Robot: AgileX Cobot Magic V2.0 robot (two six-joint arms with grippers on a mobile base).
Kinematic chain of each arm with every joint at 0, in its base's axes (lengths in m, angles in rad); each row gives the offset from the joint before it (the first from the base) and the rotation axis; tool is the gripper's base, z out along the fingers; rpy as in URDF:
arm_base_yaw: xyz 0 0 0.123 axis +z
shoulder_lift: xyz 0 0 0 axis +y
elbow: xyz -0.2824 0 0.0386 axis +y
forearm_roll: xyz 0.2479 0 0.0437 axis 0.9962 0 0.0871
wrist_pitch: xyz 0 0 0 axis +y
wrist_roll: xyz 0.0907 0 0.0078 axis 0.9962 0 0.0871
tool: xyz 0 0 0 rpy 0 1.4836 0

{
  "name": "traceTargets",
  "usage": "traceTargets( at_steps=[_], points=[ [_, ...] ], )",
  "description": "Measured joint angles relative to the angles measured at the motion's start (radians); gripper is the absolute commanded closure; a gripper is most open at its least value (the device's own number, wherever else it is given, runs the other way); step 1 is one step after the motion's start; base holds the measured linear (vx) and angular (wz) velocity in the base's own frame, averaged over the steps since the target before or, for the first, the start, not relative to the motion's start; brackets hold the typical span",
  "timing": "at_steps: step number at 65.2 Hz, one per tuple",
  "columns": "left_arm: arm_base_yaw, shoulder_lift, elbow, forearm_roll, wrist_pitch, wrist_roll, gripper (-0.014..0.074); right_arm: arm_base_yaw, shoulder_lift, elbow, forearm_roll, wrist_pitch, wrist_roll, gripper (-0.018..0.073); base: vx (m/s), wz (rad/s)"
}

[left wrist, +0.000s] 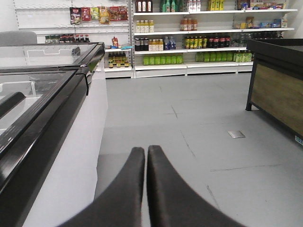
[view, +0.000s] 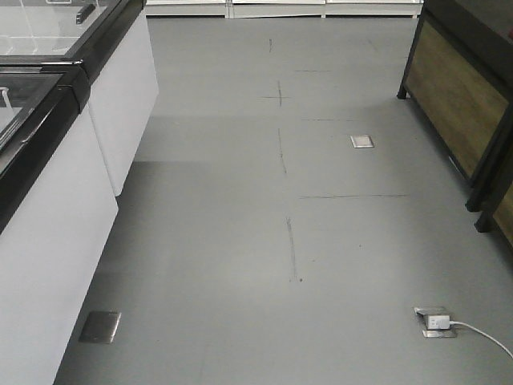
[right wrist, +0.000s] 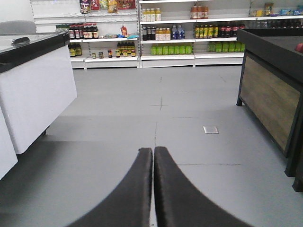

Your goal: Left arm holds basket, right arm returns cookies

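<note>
Aisle floor (view: 240, 241) fills the front view, grey, with a metal socket plate (view: 362, 141) set into it and a white plug (view: 438, 321) whose cable trails off to the right. A white freezer (left wrist: 47, 94) with a black-framed glass lid runs along the left side. A wood-panelled display stand (right wrist: 265, 94) closes the right, and stocked shelves (left wrist: 189, 42) stand across the far end.

The left end effector (left wrist: 146, 156) has its two dark fingers pressed together with nothing between them. The right end effector (right wrist: 153, 155) is the same, tips touching and empty. Both point level down the aisle and reach toward nothing. This reads as a tucked carrying pose suited to the base rolling through the shop, with the fingers closed so nothing catches on the freezer edge just beside the left arm.

Neither the basket nor the cookies shows in any view, so the task looks barely begun: no handle is held and no carton is gripped. The shelf where the cookies belong may be among those ahead, though the packets there are too small to tell.

The next move probably calls for finding the basket first, since the left arm must hold it before the right can lift anything out.
</note>
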Motion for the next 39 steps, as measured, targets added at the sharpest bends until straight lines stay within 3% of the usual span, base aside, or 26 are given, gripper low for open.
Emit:
traceTargets(
  at_steps=[19,39],
  points=[
    [0.0,0.0,0.0,0.0,-0.004,0.0,0.0603,0.0,0.0,0.0,0.0,0.0,0.0,0.0567,0.0,0.0],
    [0.0,0.0,-0.053,0.0,-0.091,0.001,0.0603,0.0,0.0,0.0,0.0,0.0,0.0,0.0567,0.0,0.0]
  ],
)
